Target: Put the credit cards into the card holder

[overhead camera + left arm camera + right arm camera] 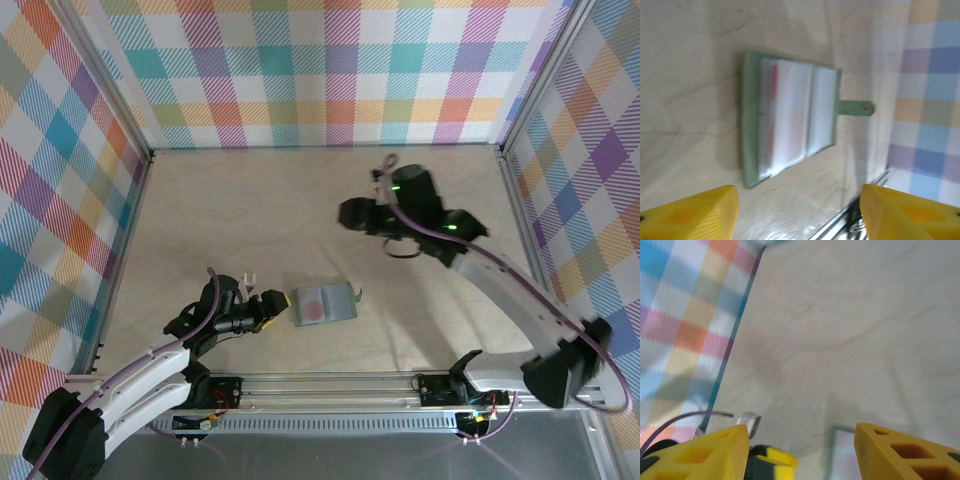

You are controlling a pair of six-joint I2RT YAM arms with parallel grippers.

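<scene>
1. Left pincer [274, 304] hangs open, its yellow fingers spread with nothing between them. It is just beside the card holder [322, 305], which lies opened flat near the front edge of the tabletop [250, 200], about midway along.
2. Right pincer [802, 440] is open and empty too, well apart over the middle of the tabletop.
3. Credit cards [790, 117] appear tucked into the holder's slots; blur hides how deeply they sit.
4. Risk: a low forward move by the left pincer could shove the light holder and shake out a shallow card.
5. Risk: a finger catching the tab [855, 107] could spin or flip the holder.
</scene>
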